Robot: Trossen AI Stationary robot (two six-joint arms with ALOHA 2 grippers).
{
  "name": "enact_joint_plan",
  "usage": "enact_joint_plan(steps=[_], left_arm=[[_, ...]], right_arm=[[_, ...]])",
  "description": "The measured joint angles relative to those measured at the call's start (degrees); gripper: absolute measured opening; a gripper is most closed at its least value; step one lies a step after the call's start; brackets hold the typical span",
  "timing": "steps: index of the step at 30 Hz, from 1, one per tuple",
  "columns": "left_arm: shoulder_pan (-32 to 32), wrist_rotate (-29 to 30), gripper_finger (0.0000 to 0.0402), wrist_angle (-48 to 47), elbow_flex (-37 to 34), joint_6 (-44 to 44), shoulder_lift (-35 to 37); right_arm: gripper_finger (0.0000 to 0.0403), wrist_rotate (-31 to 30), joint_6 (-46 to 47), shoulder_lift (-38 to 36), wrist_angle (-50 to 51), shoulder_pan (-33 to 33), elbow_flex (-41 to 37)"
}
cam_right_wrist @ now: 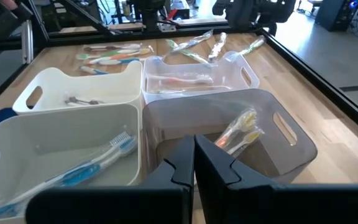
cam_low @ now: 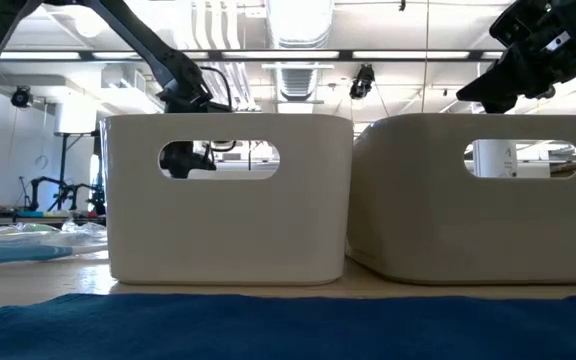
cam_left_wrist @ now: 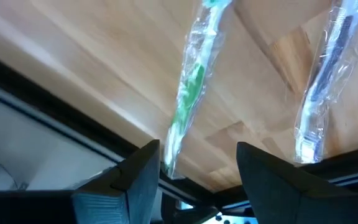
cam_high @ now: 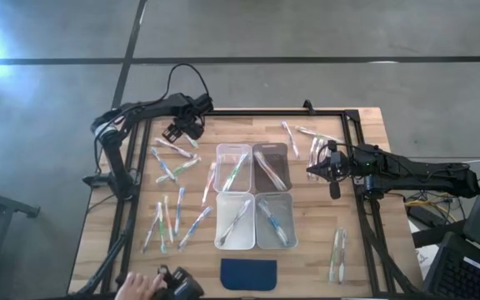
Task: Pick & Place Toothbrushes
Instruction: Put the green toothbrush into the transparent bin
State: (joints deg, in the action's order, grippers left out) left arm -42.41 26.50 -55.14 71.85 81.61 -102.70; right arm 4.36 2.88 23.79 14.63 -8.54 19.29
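Many wrapped toothbrushes lie flat on the wooden table: a group at the left [cam_high: 172,162], more toward the near left [cam_high: 169,221], some at the far right [cam_high: 302,133] and a pair at the near right [cam_high: 337,250]. Others lie in the bins. My left gripper [cam_high: 178,131] is open, low over the far-left group. In its wrist view [cam_left_wrist: 197,168] a green toothbrush [cam_left_wrist: 191,93] has its wrapped end between the fingers, close beside one finger [cam_left_wrist: 138,174]. A blue toothbrush [cam_left_wrist: 322,93] lies outside the other finger. My right gripper [cam_high: 312,170] [cam_right_wrist: 194,163] is shut and empty, raised beside the grey bin [cam_right_wrist: 229,124]. My left gripper comes from above at the wrapped end [cam_left_wrist: 169,163] of the green toothbrush, which lies flat on the table along the gap between the fingers. Whether the nearer finger touches the wrapper, I cannot tell.
Four bins stand in a square mid-table [cam_high: 233,148]. The grey one holds a yellow toothbrush [cam_right_wrist: 238,132], the clear one a green one [cam_right_wrist: 185,79], a white one a blue one [cam_right_wrist: 92,165]. A dark blue pad [cam_high: 248,273] lies at the near edge. A person's hand [cam_high: 140,287] is at the near-left corner.
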Motion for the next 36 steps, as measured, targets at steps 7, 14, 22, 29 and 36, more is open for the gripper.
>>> enact_joint_plan(steps=[7, 14, 22, 29, 36], left_arm=[[-1.9, 0.1, 0.0216, 2.1, -0.9, 1.1, -2.5], [-4.0, 0.6, 0.0216, 6.1, -1.9, 1.2, -5.2], [-5.0, 0.6, 0.0216, 8.8, -1.9, 2.8, -7.7], [-5.0, 1.6, 0.0185, 9.3, -1.7, 2.8, -9.1], [-5.0, 1.8, 0.0109, 10.0, -1.7, 2.8, -9.2]], right_arm=[[0.0008, 0.0, 0.0, 0.0, 0.0, 0.0, 0.0], [0.0009, 0.1, 0.0, 0.0, 0.0, 0.0, 0.0], [0.0009, 0.1, 0.1, 0.0, 0.0, 0.0, 0.0], [0.0009, 0.1, 0.0, 0.0, 0.1, 0.0, 0.0], [0.0009, 0.1, 0.0, 0.0, 0.0, 0.0, 0.0]])
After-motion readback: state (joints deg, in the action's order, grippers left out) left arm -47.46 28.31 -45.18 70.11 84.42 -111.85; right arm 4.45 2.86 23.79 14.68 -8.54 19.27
